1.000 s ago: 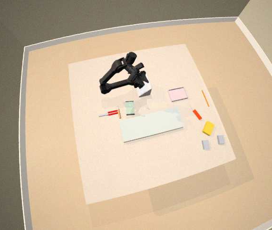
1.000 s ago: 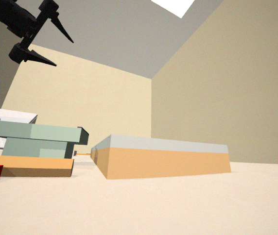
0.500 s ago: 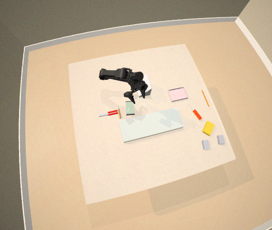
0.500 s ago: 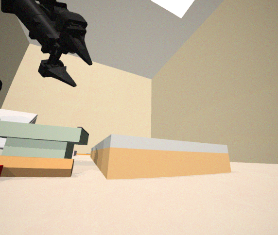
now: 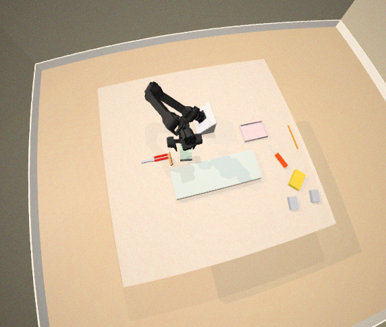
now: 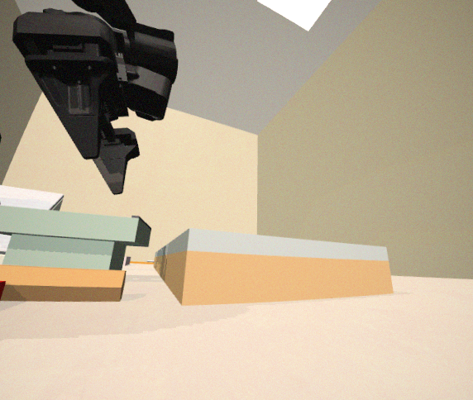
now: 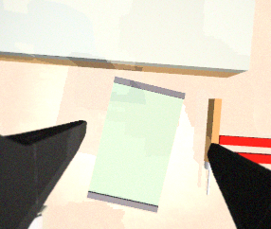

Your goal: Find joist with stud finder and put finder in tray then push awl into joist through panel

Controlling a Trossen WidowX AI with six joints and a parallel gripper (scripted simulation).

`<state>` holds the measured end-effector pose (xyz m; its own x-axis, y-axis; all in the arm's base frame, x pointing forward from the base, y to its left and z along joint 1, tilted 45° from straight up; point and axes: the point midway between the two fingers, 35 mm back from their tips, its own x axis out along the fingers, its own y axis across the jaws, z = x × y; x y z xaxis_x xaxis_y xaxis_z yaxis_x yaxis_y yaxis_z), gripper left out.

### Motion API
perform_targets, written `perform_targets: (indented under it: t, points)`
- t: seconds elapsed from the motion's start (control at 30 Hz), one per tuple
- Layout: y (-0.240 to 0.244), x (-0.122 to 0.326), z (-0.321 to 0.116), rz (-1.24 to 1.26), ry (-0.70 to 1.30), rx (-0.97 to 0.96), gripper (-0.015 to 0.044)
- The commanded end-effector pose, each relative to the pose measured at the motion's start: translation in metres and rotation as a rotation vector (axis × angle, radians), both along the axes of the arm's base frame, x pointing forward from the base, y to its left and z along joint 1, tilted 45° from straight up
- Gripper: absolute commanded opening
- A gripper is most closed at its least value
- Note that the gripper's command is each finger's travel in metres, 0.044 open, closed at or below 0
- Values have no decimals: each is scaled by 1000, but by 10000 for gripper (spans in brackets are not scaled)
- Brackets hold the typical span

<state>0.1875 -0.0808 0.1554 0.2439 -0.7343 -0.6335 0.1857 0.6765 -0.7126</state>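
The pale green stud finder (image 5: 185, 155) (image 6: 62, 223) (image 7: 135, 147), with grey ends, stands between the awl and the white wedge. My gripper (image 5: 185, 148) (image 6: 104, 174) (image 7: 148, 137) is open and empty, pointing down above it; in the wrist view the stud finder lies between the fingertips, slightly slanted. The wooden-handled awl (image 5: 171, 159) (image 6: 69, 277) (image 7: 214, 118) lies beside it, its thin tip partly beside the right finger in the wrist view. The pale floor panel (image 5: 186, 190) (image 6: 289, 247) (image 7: 149, 28) lies in front. The pink tray (image 5: 254, 131) is empty. The joist is hidden.
Red-handled pliers (image 5: 160, 157) (image 7: 253, 140) lie next to the awl. A white wedge (image 5: 208, 117) stands near the arm. At the right lie a red-orange screwdriver (image 5: 281, 160), an orange stick (image 5: 293, 136), a yellow block (image 5: 297, 179) and two grey blocks (image 5: 293, 203) (image 5: 314, 196).
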Motion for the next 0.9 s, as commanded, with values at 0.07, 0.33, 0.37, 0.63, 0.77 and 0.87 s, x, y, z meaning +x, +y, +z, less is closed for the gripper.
perform_targets:
  t: [0.07, 0.33, 0.37, 0.63, 0.77, 0.87]
  points:
    - [-9, -3, -3, -70, -13, 18, 440]
    - [-6, -3, -5, -70, -13, 18, 440]
    - [-5, -3, -6, -70, -13, 18, 440]
    - [-4, -4, -10, -70, -12, 19, 440]
    - [-8, -4, -15, -71, -12, 22, 440]
    - [-12, -4, -19, -71, -11, 24, 440]
